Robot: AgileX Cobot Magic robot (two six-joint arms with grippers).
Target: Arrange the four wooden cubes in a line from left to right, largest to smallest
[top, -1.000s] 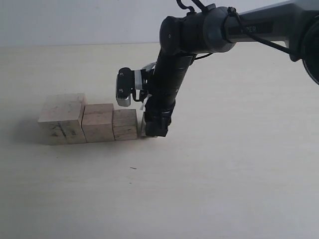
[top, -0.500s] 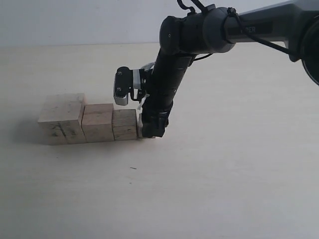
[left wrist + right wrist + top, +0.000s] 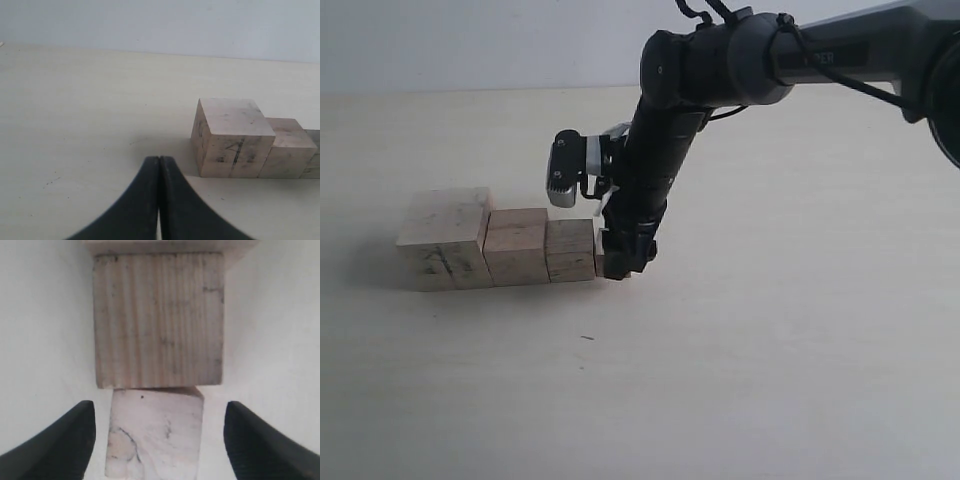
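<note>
Three wooden cubes stand in a touching row: the largest cube (image 3: 445, 238) with dark marks on the left, the second cube (image 3: 517, 246), then the third cube (image 3: 570, 250). My right gripper (image 3: 625, 262) reaches down at the row's right end. In the right wrist view this right gripper (image 3: 159, 432) is open, and the smallest cube (image 3: 150, 455) sits between its fingers (image 3: 60, 445) with a gap on each side, touching the third cube (image 3: 159, 320). My left gripper (image 3: 159, 165) is shut on nothing, high above the table, well away from the cubes.
The pale table (image 3: 770, 380) spreads wide in front of and to the right of the row. A white wall (image 3: 470, 40) backs the far edge. The right arm (image 3: 720, 70) stretches in from the upper right.
My right gripper has shifted slightly left, toward the right end of the row. The three visible cubes have not moved.
</note>
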